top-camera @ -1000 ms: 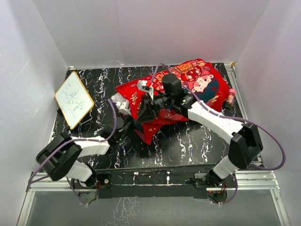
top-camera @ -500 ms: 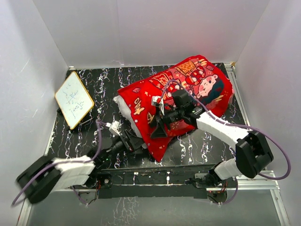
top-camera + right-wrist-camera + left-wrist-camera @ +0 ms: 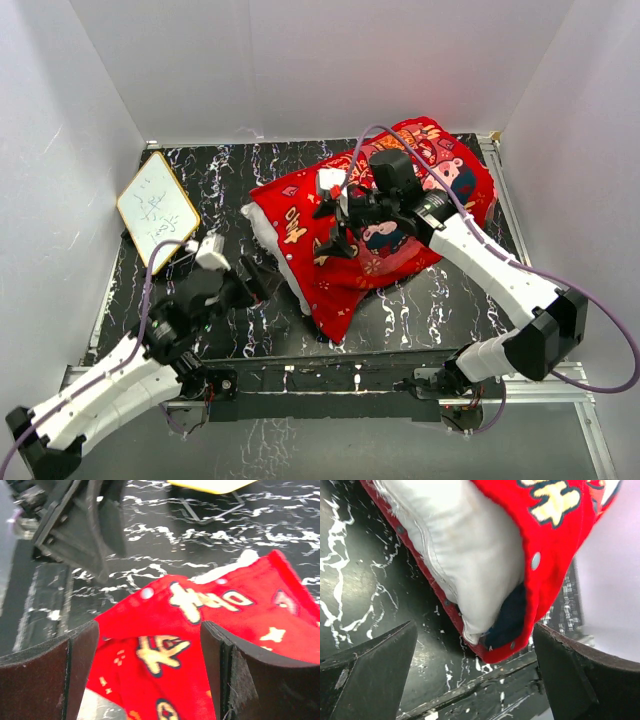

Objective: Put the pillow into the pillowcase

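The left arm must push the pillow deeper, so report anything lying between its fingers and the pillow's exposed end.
Nothing visible does. The open left fingers face the pillow and its white end directly, with only table surface between. The pillowcase wraps around it, mouth open toward the fingers.

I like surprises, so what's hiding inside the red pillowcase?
The white pillow is inside the pillowcase; its end shows at the open mouth. Red cloth covers the rest, so how far in it reaches cannot be seen.
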`<action>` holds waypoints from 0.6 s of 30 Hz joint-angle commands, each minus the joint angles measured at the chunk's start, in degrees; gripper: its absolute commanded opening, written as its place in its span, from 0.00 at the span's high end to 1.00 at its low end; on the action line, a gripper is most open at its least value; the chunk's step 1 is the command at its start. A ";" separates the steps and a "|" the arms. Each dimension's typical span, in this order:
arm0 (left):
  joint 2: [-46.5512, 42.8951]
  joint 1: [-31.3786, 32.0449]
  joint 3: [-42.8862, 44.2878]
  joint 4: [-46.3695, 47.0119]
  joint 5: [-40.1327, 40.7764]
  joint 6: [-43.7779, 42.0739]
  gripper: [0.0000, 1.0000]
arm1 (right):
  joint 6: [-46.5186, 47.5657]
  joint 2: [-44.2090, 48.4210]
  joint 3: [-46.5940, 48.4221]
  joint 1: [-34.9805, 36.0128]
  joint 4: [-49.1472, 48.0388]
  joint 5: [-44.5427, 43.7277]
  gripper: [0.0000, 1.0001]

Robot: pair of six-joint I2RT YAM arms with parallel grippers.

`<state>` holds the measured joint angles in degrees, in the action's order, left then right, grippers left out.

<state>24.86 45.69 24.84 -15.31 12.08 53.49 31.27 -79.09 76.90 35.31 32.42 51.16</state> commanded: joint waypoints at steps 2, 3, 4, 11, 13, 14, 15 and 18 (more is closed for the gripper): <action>20.29 -2.01 16.29 -1.95 4.03 -12.54 0.09 | -3.39 -6.32 9.46 1.20 -3.58 -10.96 0.16; 22.50 -4.12 17.63 -0.88 2.26 -13.64 0.17 | -4.19 -7.49 10.71 1.43 -4.04 -11.73 0.16; 24.40 -7.03 18.20 0.69 -0.62 -14.15 0.24 | -4.93 -8.65 11.91 1.74 -4.61 -12.96 0.16; 30.15 -31.01 4.47 27.13 -26.69 -3.63 0.60 | -9.32 -23.49 27.38 5.38 -3.55 -21.16 0.14; 32.75 -32.75 1.69 35.55 -29.26 -1.70 0.50 | -10.44 -28.18 30.86 7.55 -3.31 -24.71 0.13; 34.36 -33.10 1.27 38.24 -29.68 -1.50 0.45 | -11.01 -30.26 32.07 8.44 -3.82 -27.02 0.12; 36.09 -33.31 1.42 39.84 -30.00 -1.63 0.41 | -11.64 -32.23 33.16 9.27 -4.36 -29.35 0.11; 40.91 -33.96 1.96 44.73 -31.36 -1.58 0.36 | -12.94 -38.06 36.70 10.52 -5.56 -36.78 0.09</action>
<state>62.52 12.62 25.91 14.39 -12.25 50.15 21.50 -111.37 108.14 43.62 29.43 26.17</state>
